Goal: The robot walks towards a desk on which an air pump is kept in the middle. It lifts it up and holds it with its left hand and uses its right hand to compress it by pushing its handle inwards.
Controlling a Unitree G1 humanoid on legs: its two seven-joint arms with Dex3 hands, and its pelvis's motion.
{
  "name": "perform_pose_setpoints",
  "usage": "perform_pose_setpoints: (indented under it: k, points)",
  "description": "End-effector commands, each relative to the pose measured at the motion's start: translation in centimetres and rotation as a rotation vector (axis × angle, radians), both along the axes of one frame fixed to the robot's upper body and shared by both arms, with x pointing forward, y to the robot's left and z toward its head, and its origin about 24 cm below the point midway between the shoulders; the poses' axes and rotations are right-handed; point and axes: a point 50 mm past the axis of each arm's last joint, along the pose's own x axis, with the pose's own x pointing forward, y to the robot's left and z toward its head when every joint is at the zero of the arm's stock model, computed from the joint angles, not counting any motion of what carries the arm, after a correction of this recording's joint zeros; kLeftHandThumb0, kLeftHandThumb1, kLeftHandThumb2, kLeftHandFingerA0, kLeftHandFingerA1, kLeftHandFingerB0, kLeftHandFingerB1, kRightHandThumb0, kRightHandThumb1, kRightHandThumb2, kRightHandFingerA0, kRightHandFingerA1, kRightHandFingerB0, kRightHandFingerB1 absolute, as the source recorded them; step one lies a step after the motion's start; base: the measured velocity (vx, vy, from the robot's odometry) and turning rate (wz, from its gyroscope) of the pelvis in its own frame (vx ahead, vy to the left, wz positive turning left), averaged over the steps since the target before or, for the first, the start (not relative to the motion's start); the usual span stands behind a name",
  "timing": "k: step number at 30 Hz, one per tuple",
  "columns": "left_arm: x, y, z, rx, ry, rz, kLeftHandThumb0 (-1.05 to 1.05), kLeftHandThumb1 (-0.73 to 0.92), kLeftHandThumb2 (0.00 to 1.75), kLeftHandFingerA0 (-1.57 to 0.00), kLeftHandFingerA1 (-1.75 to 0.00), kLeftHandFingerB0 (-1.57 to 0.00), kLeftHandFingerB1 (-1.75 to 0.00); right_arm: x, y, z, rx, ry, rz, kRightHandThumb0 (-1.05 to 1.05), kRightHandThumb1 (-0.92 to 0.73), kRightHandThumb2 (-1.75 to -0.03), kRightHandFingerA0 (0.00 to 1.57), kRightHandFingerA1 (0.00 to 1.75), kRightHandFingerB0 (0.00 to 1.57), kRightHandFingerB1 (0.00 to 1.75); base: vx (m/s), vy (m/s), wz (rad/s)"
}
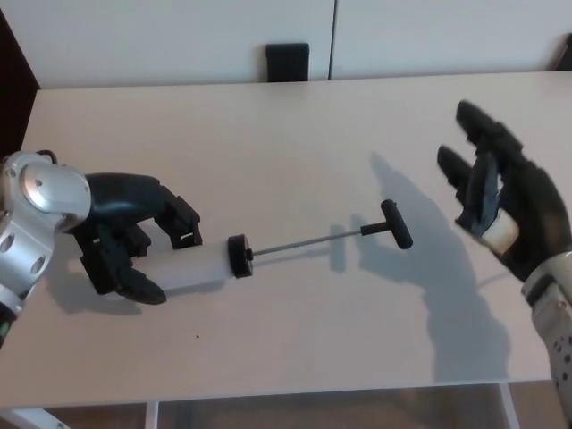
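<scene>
The left hand (125,241) grips the pale barrel of the air pump (201,264) above the desk (286,125). The pump's rod reaches right to its black handle (396,222), fully extended. The right hand (500,201) hovers just beside that handle, fingers spread, holding nothing.

The air pump (234,257) sits over the middle of the desk (268,125), lying nearly level, its barrel toward the robot's left and its rod running out to the handle (397,223) on the right. The left hand (134,241) wraps the barrel's left end. The right hand (500,210) hangs right of the handle, apart from it, fingers spread. Behind the desk's far edge stands a white panel (287,63).
</scene>
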Motion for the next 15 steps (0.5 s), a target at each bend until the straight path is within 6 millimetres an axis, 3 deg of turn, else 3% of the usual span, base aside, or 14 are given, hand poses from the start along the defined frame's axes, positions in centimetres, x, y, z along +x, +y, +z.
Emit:
perform_pose_setpoints:
  k: [1,8,15]
  points:
    - [-0.5,0.5,-0.1,0.032,-0.015,-0.009,-0.15,0.65,0.98,-0.94,-1.54,-0.80,-1.32,-1.4,0.2,-2.3,-0.014,0.093,0.034,-0.87,-0.84,-1.14,0.00,0.13,0.00,0.10,0.00,0.000,0.00]
    - [-0.4,0.6,-0.1,0.025,-0.014,-0.008,-0.17,0.64,1.01,-0.96,-1.52,-0.81,-1.34,-2.8,0.4,-2.9,0.037,0.117,0.058,-0.88,-0.83,-1.13,0.00,0.11,0.00,0.09,0.00,0.000,0.00]
    - [-0.4,0.8,0.0,0.021,-0.013,0.007,-0.16,0.63,1.01,-0.94,-1.52,-0.79,-1.32,-3.3,0.6,-1.7,0.041,0.063,0.083,-0.87,-0.81,-1.14,0.00,0.14,0.00,0.12,0.00,0.000,0.00]
